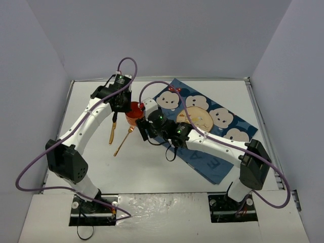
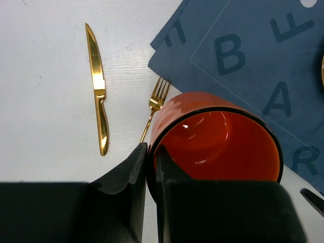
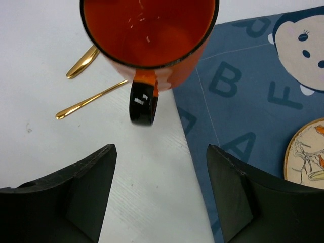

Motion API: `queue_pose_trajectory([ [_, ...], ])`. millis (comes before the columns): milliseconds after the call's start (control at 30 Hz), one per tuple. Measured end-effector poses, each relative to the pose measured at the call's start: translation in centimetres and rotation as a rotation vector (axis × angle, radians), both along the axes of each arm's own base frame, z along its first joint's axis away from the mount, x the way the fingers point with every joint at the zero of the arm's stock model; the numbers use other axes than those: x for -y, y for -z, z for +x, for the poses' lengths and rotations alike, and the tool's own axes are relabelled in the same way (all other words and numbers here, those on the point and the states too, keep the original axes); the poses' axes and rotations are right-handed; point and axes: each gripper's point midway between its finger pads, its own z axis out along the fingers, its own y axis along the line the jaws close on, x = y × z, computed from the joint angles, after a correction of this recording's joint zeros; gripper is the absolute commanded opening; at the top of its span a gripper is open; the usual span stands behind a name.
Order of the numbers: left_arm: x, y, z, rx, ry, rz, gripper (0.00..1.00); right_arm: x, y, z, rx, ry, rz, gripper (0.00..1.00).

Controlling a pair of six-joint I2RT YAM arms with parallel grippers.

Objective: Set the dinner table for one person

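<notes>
An orange-red mug (image 1: pixel 134 114) with a black rim and handle is at the left edge of the blue cloth, over the white dinner table (image 1: pixel 152 167). My left gripper (image 1: pixel 123 107) is shut on the mug's rim (image 2: pixel 217 136), one finger inside and one outside (image 2: pixel 132 172). My right gripper (image 1: pixel 144 129) is open and empty, just in front of the mug's handle (image 3: pixel 142 101), not touching it. A gold knife (image 1: pixel 112 132) and a gold fork (image 1: pixel 124 140) lie on the table left of the mug. The mug is held up off the table.
A dark blue cloth (image 1: pixel 212 162) with letters and mouse faces lies right of centre, with a round beige plate (image 1: pixel 198 117) on it. Pale walls close in the table on three sides. The knife (image 2: pixel 98 86) and fork (image 2: pixel 157 98) lie side by side.
</notes>
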Motion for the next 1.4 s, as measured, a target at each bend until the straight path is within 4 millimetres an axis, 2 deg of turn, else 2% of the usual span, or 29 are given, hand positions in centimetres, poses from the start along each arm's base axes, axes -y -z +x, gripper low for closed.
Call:
queue_pose_trajectory([
  [200,-0.2,-0.5,-0.5,0.012,0.001,-0.006,0.0,-1.8,0.1,2.1,0.035,0.033,-0.001,0.49],
  [533,0.1,-0.6,-0.6,0.032,0.008,-0.029,0.0,-3.3,-0.4,3.7,0.067,0.045,-0.002,0.4],
  [600,0.0,-0.5,-0.5,0.034,0.006,-0.026,0.0,-3.4,-0.2,3.8,0.067,0.046,-0.007,0.33],
  [733,0.2,-0.3,-0.3,0.042,0.003,-0.036,0.0,-3.5,0.0,3.7,0.062,0.044,-0.01,0.05],
  [767,0.3,-0.4,-0.2,0.047,0.002,-0.04,0.0,-3.6,-0.1,3.7,0.064,0.046,-0.011,0.01],
  [833,0.3,-0.4,-0.1,0.052,-0.002,-0.045,0.0,-3.6,-0.1,3.7,0.067,0.051,-0.012,0.0],
  [1067,0.5,-0.5,-0.1,0.067,0.004,-0.057,0.4,-3.2,0.4,3.7,0.065,0.059,-0.028,0.0],
  [1167,0.3,-1.1,-0.3,0.088,0.004,-0.064,0.49,-2.5,1.7,3.5,0.055,0.066,-0.055,0.0],
  [1300,0.1,-2.3,-0.5,0.128,0.0,-0.077,0.62,-0.5,3.9,2.5,0.027,0.073,-0.115,0.0],
  [1400,-0.3,-3.0,-0.4,0.162,-0.013,-0.091,0.78,1.4,4.6,1.9,0.025,0.087,-0.135,0.0],
])
